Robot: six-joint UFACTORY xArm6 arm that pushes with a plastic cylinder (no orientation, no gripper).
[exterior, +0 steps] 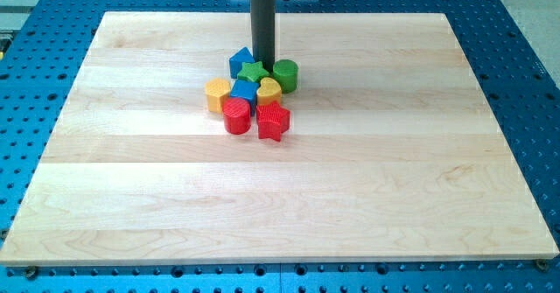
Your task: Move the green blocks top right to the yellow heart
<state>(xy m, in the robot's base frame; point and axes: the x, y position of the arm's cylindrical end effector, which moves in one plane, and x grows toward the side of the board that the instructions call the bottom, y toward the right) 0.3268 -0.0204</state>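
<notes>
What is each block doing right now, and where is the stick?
green star: flat, touching the stick
green cylinder: upright, right of the star
yellow heart: flat, below the green blocks
yellow hexagon: at the cluster's left
red cylinder: upright
red star: flat
blue blocks: in the cluster
my tip: behind the green star

Wooden board (131, 197) on blue perforated table (26, 48). Blocks clustered upper centre of frame: green star (254, 72), green cylinder (285, 74), yellow heart (269, 90), blue blocks (241, 60) (244, 91), yellow hexagon (218, 94), red cylinder (236, 115), red star (273, 120). My tip (264, 63) sits just above the green star, between blue block and green cylinder.
</notes>
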